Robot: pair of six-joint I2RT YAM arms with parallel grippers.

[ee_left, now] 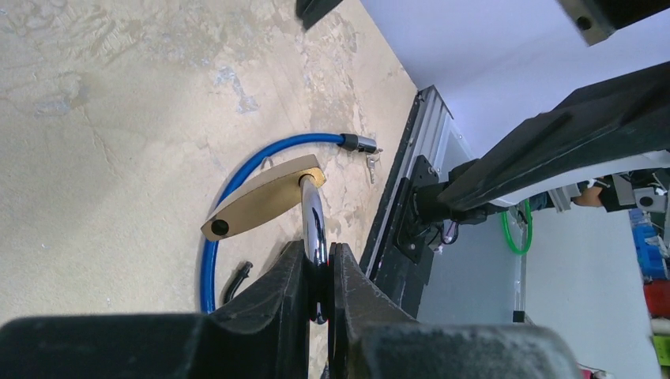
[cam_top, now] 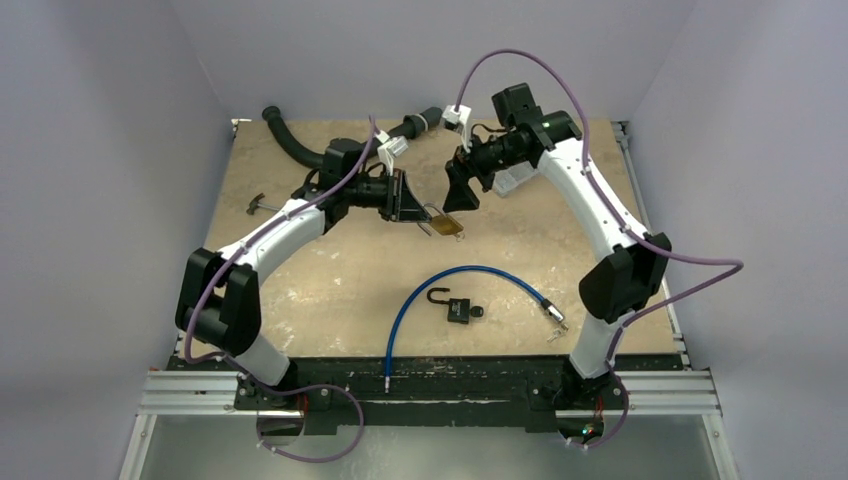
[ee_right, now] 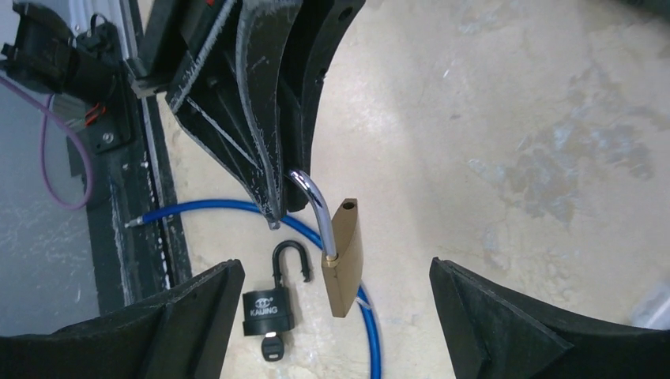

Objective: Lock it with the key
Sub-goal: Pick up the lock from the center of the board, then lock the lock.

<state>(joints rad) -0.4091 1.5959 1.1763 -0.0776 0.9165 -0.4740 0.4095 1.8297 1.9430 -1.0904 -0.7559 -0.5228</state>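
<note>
My left gripper (cam_top: 418,212) is shut on the chrome shackle (ee_left: 314,225) of a brass padlock (cam_top: 447,224) and holds it above the table; the shackle is open and the brass body (ee_left: 265,197) has swung out to the side. In the right wrist view the brass padlock (ee_right: 345,257) hangs from the left fingers (ee_right: 265,150). My right gripper (cam_top: 460,192) is open and empty, just right of and above that lock. A black padlock (cam_top: 460,309) with an open shackle and a key (ee_right: 272,346) in it lies on the table below.
A blue cable (cam_top: 440,282) curves around the black padlock, its metal end with small keys (cam_top: 553,322) at the right. A black hose (cam_top: 290,140) lies at the back left, a small tool (cam_top: 262,205) at the left, and a white part (cam_top: 512,181) under the right arm.
</note>
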